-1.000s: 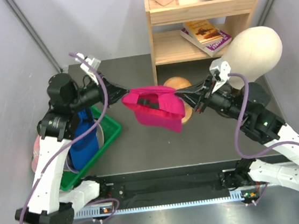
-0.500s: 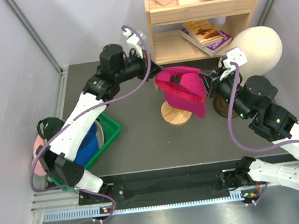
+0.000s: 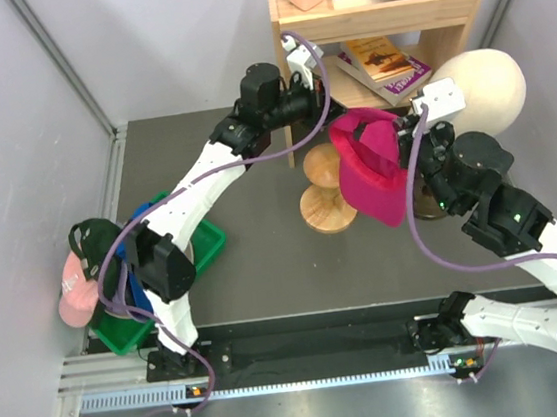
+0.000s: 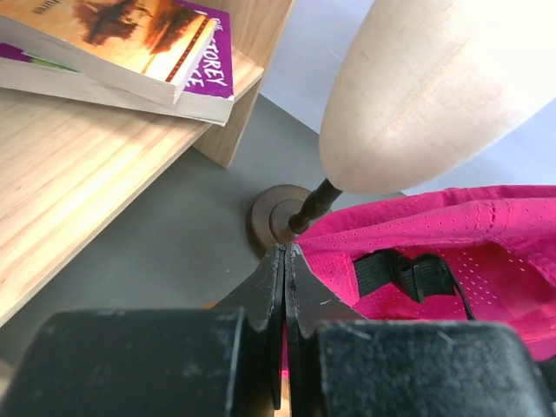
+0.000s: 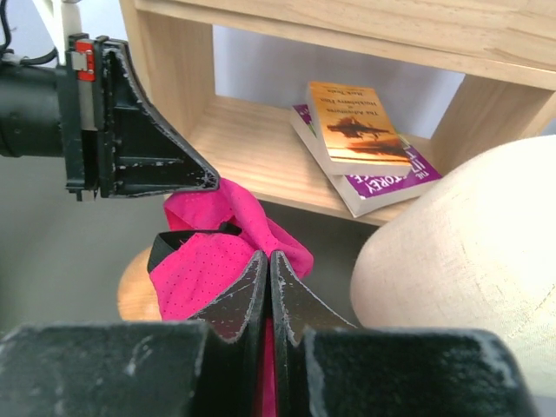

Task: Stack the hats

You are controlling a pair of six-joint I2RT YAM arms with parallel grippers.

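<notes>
Bright pink brimmed fabric hat [image 3: 373, 173] up in air, held at two sides; left gripper [image 4: 285, 259] pinched tight on one hat edge; right gripper [image 5: 268, 261] pinched tight on other edge; hat moved right since before, now off round wooden mushroom stand [image 3: 325, 209], close beside cream mannequin head [image 3: 486, 84]; left arm stretched further across; pale pink cap [image 3: 73, 300] by green plastic bin [image 3: 210, 242], well apart.

White links [image 3: 200, 177], black joints [image 3: 263, 87], purple cables [image 3: 412, 239]
</notes>
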